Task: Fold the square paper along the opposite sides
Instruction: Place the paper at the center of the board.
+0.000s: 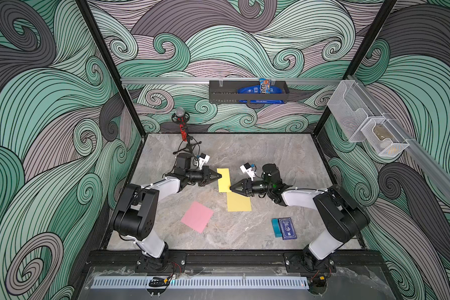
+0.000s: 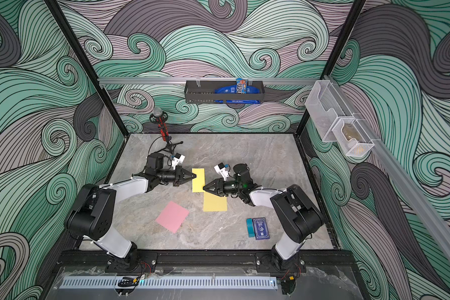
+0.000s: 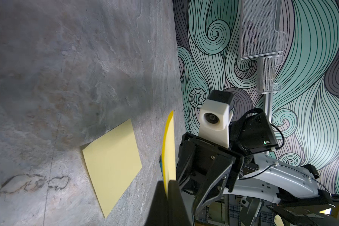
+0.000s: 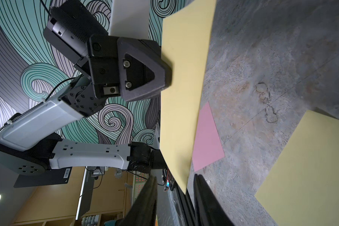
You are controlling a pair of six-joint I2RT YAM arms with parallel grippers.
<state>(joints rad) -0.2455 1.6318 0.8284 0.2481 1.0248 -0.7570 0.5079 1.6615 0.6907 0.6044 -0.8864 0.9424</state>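
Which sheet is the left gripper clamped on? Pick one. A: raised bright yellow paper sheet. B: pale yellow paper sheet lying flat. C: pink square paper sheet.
A: the left wrist view shows the left gripper shut on the raised bright yellow paper sheet; the pink square paper sheet and pale yellow paper sheet lie flat elsewhere.

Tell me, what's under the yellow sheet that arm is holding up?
The wrist views show bare grey tabletop beneath the lifted yellow sheet. From above, the sheet itself covers that patch.
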